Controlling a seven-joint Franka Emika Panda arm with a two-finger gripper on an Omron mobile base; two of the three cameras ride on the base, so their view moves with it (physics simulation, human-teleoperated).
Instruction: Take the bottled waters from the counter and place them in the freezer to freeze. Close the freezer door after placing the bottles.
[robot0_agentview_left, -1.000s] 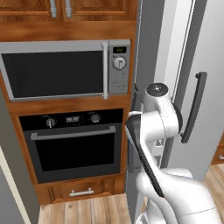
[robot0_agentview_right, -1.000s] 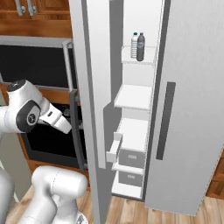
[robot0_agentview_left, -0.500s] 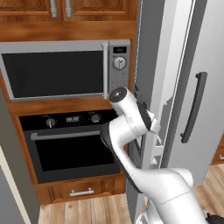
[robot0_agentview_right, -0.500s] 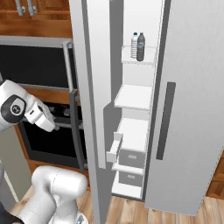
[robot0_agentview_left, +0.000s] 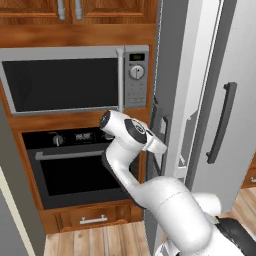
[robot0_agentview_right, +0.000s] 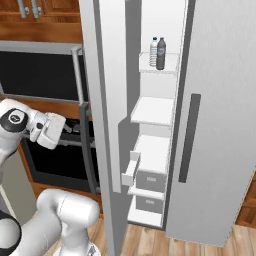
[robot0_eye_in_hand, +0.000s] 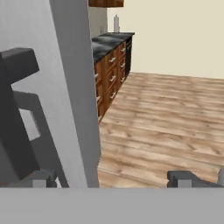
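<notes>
While we scan from the left in the right base view, our gripper (robot0_agentview_right: 70, 127) comes first: it hangs in front of the black wall oven (robot0_agentview_right: 45, 160), just beside the outer face of the freezer door (robot0_agentview_right: 102, 100), with its jaws spread wide and nothing between them. We judge it sits there because the door is the last job left, and a push on that outer face would swing it shut. In the hand view the dark finger tips (robot0_eye_in_hand: 186, 178) stand far apart, the grey door panel lies close on one side, and well beyond it the counter (robot0_eye_in_hand: 107, 41) runs above its wooden drawers.

Moving right, the door stands open and shows the freezer (robot0_agentview_right: 160, 125) interior. On the top shelf (robot0_agentview_right: 170, 67) the two bottled waters (robot0_agentview_right: 157, 52) stand upright, touching or nearly so, presumably parked there to freeze. The shelf below is bare. Lower down, a white bin (robot0_agentview_right: 145, 172) is fixed to the inside of the door; we cannot tell its contents.
</notes>
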